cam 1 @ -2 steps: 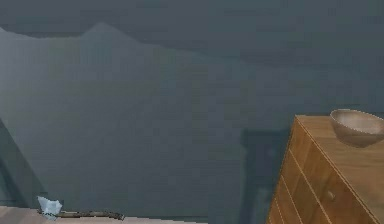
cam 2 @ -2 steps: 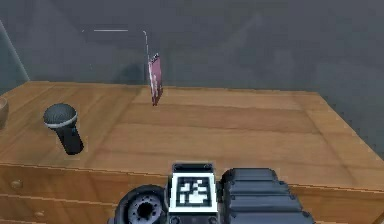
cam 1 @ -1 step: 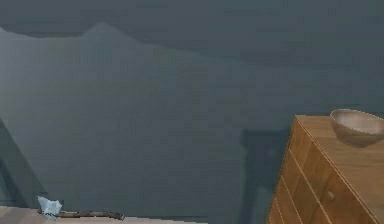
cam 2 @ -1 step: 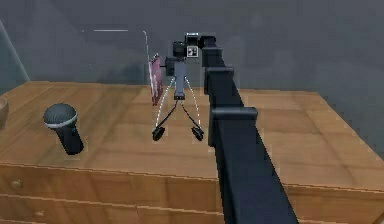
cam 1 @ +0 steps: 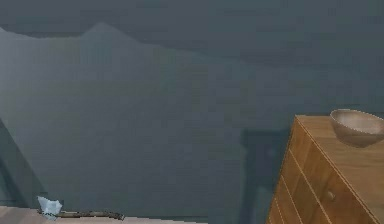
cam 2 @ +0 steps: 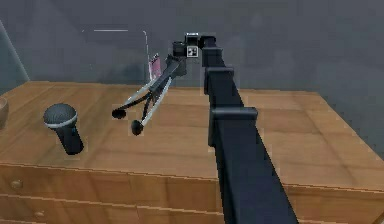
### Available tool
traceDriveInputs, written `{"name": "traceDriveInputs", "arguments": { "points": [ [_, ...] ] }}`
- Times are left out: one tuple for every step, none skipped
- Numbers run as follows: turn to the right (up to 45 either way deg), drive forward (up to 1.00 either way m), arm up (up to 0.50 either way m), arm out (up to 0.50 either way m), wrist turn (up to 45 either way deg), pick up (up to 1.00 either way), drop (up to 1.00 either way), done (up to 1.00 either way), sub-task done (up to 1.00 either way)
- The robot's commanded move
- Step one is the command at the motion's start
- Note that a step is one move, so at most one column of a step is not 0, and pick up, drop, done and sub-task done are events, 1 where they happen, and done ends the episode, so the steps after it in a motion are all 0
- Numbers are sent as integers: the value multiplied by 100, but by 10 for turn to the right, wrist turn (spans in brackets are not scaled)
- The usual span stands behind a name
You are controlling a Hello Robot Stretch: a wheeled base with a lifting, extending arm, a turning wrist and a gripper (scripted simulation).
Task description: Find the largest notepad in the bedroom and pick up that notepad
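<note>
In the arm side view my arm (cam 2: pixel 232 120) reaches out over a wooden dresser top (cam 2: pixel 170 150). The gripper (cam 2: pixel 128 119) hangs left of the white marker squares, its two thin fingers (cam 2: pixel 150 100) slanting down toward the wood. A thin upright thing with a pink patch (cam 2: pixel 153 63) stands close beside the gripper's body; its shape is too slight to name as a notepad. The gripper holds nothing.
A dark microphone-like object (cam 2: pixel 62 125) lies on the dresser left of the gripper. In the forward view a grey bowl (cam 1: pixel 356 124) sits on the dresser's corner (cam 1: pixel 325 175) at the right. A dark blue-grey wall (cam 1: pixel 150 110) is ahead, with a pale blue crumpled thing (cam 1: pixel 48 206) on the floor.
</note>
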Motion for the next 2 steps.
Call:
{"name": "traceDriveInputs", "arguments": {
  "points": [
    [0, 0, 0, 0, 450, 0, 0, 0, 0],
    [0, 0, 0, 0, 450, 0, 0, 0, 0]
  ]
}}
